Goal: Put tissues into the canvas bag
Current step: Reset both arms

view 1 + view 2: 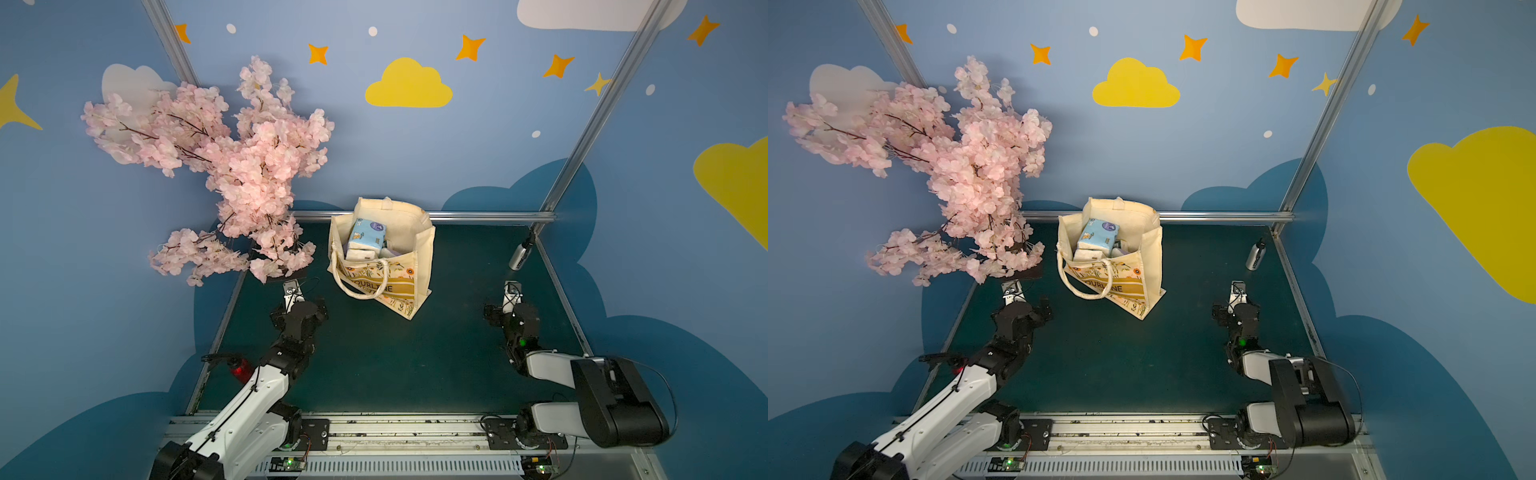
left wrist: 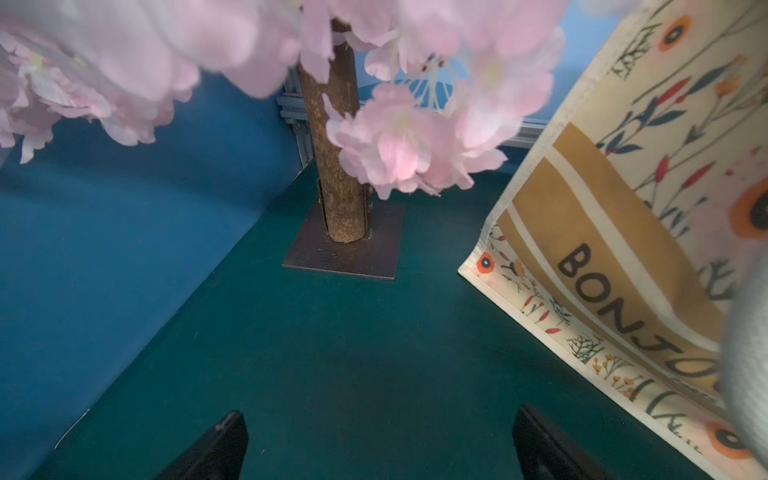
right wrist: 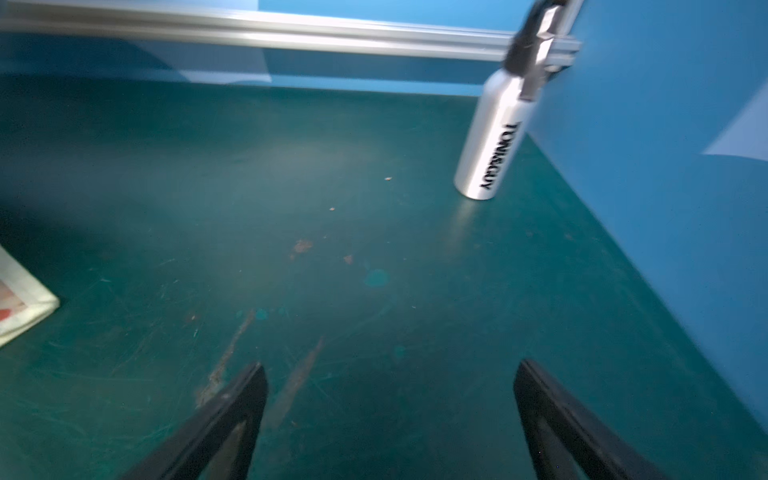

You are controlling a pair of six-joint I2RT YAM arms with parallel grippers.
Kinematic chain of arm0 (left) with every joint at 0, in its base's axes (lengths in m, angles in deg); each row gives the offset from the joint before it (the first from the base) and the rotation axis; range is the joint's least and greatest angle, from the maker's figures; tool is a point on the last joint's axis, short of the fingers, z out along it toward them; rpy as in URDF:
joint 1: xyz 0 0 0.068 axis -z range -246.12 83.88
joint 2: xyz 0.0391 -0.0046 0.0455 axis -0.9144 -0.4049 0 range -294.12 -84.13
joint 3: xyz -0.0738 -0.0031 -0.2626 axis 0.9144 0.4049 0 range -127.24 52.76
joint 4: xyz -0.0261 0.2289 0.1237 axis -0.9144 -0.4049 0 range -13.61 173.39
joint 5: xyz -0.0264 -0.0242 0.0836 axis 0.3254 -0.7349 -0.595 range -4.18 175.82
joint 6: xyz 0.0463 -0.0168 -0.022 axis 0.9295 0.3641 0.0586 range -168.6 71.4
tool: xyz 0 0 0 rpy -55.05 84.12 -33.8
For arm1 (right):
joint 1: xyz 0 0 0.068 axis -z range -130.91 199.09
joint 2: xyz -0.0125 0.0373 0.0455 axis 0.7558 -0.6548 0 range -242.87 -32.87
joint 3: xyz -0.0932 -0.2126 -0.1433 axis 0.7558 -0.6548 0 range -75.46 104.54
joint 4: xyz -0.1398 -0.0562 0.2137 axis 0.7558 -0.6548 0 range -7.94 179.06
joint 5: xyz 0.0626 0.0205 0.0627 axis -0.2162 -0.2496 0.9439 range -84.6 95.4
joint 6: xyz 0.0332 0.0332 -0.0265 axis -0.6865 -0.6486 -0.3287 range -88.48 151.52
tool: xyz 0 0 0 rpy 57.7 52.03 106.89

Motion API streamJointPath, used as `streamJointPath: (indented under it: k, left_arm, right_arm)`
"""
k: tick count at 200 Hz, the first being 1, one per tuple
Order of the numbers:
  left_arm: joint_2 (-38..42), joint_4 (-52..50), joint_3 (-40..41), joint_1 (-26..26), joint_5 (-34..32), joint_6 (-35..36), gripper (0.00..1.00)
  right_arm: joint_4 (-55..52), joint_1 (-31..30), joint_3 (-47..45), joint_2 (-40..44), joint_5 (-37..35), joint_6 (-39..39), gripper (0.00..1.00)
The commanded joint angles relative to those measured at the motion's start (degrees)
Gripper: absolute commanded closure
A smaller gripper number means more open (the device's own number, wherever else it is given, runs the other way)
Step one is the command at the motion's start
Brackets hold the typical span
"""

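**Inside the canvas bag: tissues lie packed, both grippers wide and empty**

Inside the canvas bag (image 1: 423, 257) (image 1: 1152, 257) the tissues are gathered. In both top views a light blue pack (image 1: 368, 233) (image 1: 1099, 233) lies on top, leaning toward the back wall of the bag. White packs (image 1: 358, 254) (image 1: 1088, 253) lie under it. How many packs are in the bag I cannot tell, because the lower ones are mostly hidden.

The bag stands upright on the green surface (image 1: 395, 357) with its mouth open. One rope handle (image 1: 352, 286) hangs down over the front, across the mustard band with letters (image 1: 390, 287).

To the left of the bag, the left arm (image 1: 297, 320) is low over the surface and well apart from the bag. In the left wrist view, the left gripper (image 2: 379, 412) is spread wide with only bare surface between its fingers. The printed front of the bag (image 2: 602, 216) is near it on one side.

To the right of the bag, the right arm (image 1: 517, 322) is also low. The right gripper (image 3: 390, 365) is spread wide and holds nothing. Only a corner of the bag (image 3: 25, 309) shows at the edge of the right wrist view.

A pink blossom tree (image 1: 232, 166) stands left of the bag on a dark square plate (image 2: 345, 257). A silver bottle (image 1: 519, 257) (image 3: 490, 141) stands far to the right of the bag, upright in the corner.
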Motion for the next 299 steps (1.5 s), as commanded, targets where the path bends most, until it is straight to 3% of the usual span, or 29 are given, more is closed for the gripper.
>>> streamJointPath:
  k: [1, 12, 45, 53, 75, 104, 126, 135, 147, 299]
  left_arm:
    - [-2.9, 10.8, 2.3, -4.9, 6.4, 0.3, 0.00]
    - [-5.3, 13.6, 2.6, -7.7, 9.5, -0.2, 0.00]
    - [-13.3, 23.0, 3.1, -13.7, 18.1, -0.3, 0.00]
    - [-14.4, 21.2, 1.7, -14.8, 20.7, 0.6, 0.00]
    - [-18.1, 21.4, -0.2, -15.8, 21.7, 2.9, 0.00]
    - [-25.8, 33.3, 2.8, -16.6, 24.6, 4.9, 0.00]
    - [-36.0, 35.9, -1.0, -16.5, 32.5, 8.5, 0.00]
    - [-36.3, 37.0, -0.6, -17.2, 30.9, 6.0, 0.00]
    - [-34.6, 30.9, -2.2, -17.7, 27.0, 4.5, 0.00]
    - [-35.2, 31.0, -2.7, -17.6, 27.4, 5.2, 0.00]
  right_arm:
    - [7.6, 0.9, 2.0, -4.6, 4.6, 1.5, 0.06]
    - [4.7, 2.6, 3.1, -5.2, 9.3, 1.0, 0.06]
    - [-2.6, 5.9, 7.7, -6.2, 12.1, -2.2, 0.06]
    - [-2.2, 6.0, 7.4, -6.2, 12.1, -2.4, 0.06]
    - [-2.7, 6.0, 7.5, -6.1, 12.2, -2.2, 0.06]
    - [-2.9, 6.0, 7.6, -6.0, 12.2, -2.2, 0.06]
    - [-2.9, 6.0, 7.6, -6.0, 12.2, -2.2, 0.06]
    - [-2.8, 6.0, 7.6, -6.1, 12.3, -2.2, 0.06]
    - [-2.8, 6.0, 7.6, -6.1, 12.3, -2.2, 0.06]
    - [-2.9, 6.1, 7.6, -6.1, 12.4, -2.3, 0.06]
